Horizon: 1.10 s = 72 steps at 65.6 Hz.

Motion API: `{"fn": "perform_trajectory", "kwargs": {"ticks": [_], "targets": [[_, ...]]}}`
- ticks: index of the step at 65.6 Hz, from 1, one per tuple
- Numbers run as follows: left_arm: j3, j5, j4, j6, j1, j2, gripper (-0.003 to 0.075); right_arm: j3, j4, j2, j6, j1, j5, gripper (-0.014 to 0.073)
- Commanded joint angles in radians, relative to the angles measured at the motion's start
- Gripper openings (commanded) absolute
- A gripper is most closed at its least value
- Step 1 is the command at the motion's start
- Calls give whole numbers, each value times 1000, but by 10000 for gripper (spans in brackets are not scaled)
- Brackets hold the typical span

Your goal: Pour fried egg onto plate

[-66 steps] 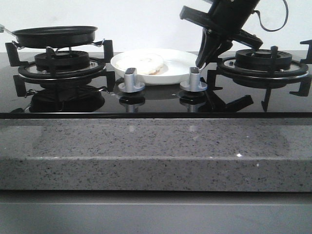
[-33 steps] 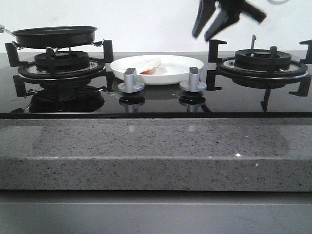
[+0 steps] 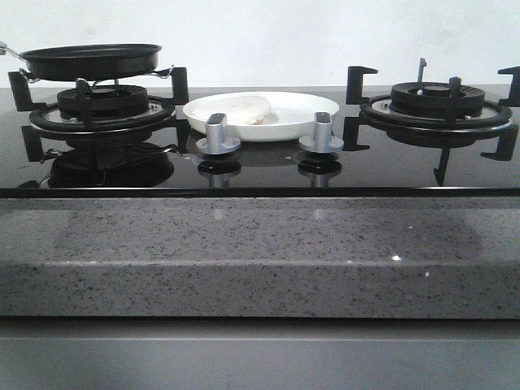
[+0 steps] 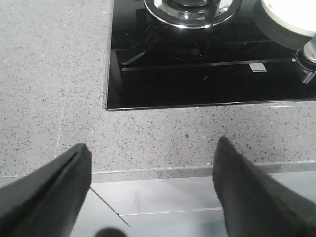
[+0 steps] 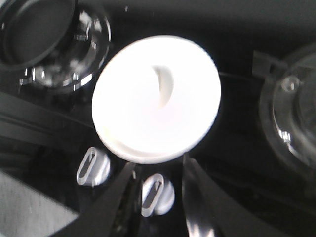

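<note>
The white plate (image 3: 317, 114) sits on the black glass hob between the two burners. The pale fried egg (image 3: 240, 108) lies on its left part. The black frying pan (image 3: 89, 61) rests on the left burner and looks empty from this angle. Neither gripper shows in the front view. My left gripper (image 4: 152, 145) is open and empty over the counter's front edge, with the plate's rim (image 4: 286, 12) far off. My right gripper (image 5: 159, 162) is open and empty high above the plate (image 5: 148, 154), which is glaring white, so the egg is hard to make out there.
Two silver knobs (image 3: 218, 134) (image 3: 322, 130) stand in front of the plate. The right burner grate (image 3: 439, 101) has raised black prongs. A grey speckled counter (image 3: 244, 244) runs along the front, and the left burner ring (image 4: 190, 10) shows in the left wrist view.
My right gripper has risen from beside the plate's right edge and left the front view. The egg now lies flat on the plate. The pan has not moved.
</note>
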Motion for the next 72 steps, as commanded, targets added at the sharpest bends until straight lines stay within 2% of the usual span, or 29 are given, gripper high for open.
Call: {"fn": "perform_trajectory", "kwargs": {"ticks": [1, 39, 56, 72], "targets": [[-23, -61, -5, -8, -8, 8, 512, 83, 27, -131, -42, -8, -83, 248], [-23, -61, -5, -8, -8, 8, 512, 682, 26, -724, -79, -8, -116, 248], [-23, -70, -7, -8, -8, 8, 512, 857, 26, -948, -79, -8, -85, 248], [-23, -70, -7, -8, -8, 8, 512, 925, 26, -1066, -79, -8, -45, 248]]}}
